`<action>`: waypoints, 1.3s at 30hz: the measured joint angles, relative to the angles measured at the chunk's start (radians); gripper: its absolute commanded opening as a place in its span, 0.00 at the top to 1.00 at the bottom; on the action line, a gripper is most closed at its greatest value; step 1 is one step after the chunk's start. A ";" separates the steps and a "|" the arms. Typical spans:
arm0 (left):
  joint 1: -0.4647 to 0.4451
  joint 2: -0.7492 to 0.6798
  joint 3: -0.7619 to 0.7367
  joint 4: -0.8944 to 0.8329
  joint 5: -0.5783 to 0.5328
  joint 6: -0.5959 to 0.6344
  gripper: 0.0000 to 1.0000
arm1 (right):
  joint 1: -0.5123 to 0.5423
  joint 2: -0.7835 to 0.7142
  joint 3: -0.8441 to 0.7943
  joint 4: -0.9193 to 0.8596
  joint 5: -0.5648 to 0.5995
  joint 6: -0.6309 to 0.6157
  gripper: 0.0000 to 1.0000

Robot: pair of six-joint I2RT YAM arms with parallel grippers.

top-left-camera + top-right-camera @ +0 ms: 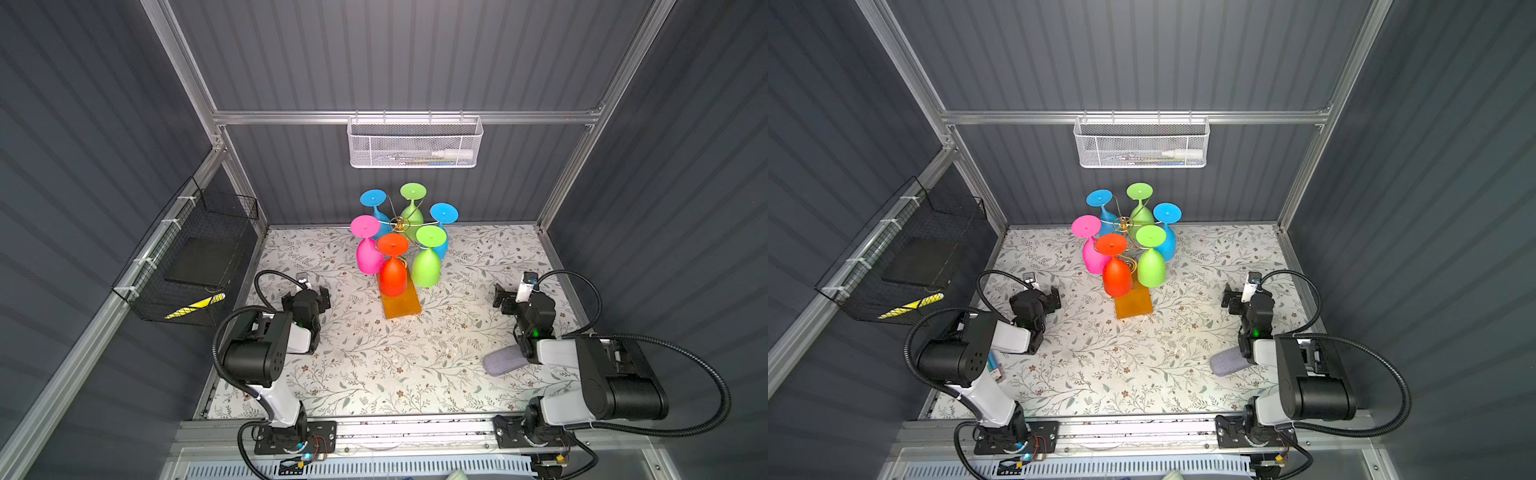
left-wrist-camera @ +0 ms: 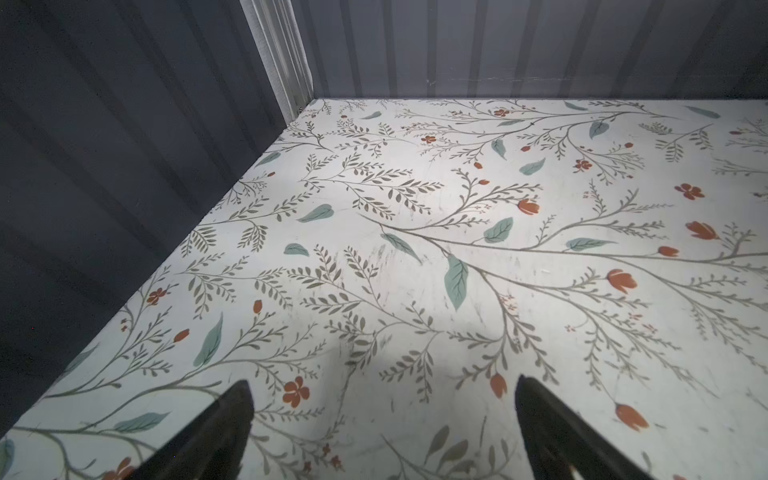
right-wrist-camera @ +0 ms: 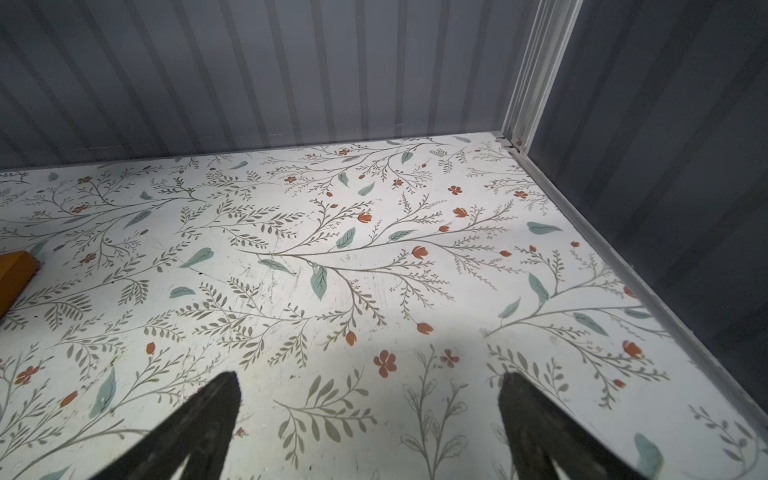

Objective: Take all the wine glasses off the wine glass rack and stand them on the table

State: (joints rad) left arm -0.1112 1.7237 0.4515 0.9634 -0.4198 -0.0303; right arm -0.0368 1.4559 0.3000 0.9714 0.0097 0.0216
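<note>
The wine glass rack (image 1: 400, 224) (image 1: 1124, 224) is a thin gold wire stand on an amber-orange base (image 1: 402, 303) (image 1: 1133, 303) at the back middle of the floral table. Several coloured wine glasses hang on it upside down; the red wine glass (image 1: 392, 276) (image 1: 1116, 278) is nearest the front, flanked by a pink one (image 1: 368, 255) and a green one (image 1: 427, 268). My left gripper (image 1: 314, 293) (image 2: 382, 380) hovers open and empty left of the base. Right of the base, the right gripper (image 1: 505, 297) (image 3: 370, 374) is open and empty too. A corner of the base (image 3: 14, 274) shows in the right wrist view.
A white mesh basket (image 1: 413, 143) hangs on the back wall above the rack. A black wire basket (image 1: 195, 266) on the left wall holds a yellow-and-black item (image 1: 195, 307). A grey soft object (image 1: 503, 361) lies under the right arm. Dark walls enclose the table.
</note>
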 measured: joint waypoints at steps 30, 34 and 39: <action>0.000 -0.011 -0.009 -0.002 -0.008 -0.004 0.00 | 0.002 -0.052 0.004 -0.068 0.040 0.012 0.01; -0.002 -0.051 -0.097 0.085 -0.018 -0.003 0.00 | 0.005 -0.256 0.122 -0.328 0.084 0.074 0.01; -0.010 -0.257 -0.089 -0.116 -0.129 -0.055 0.00 | 0.005 -0.418 0.326 -0.478 0.071 0.291 0.01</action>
State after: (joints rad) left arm -0.1211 1.4670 0.3622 0.8474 -0.5484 -0.0849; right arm -0.0322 1.0378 0.6262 0.4934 0.0803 0.3122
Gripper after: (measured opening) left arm 0.997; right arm 0.989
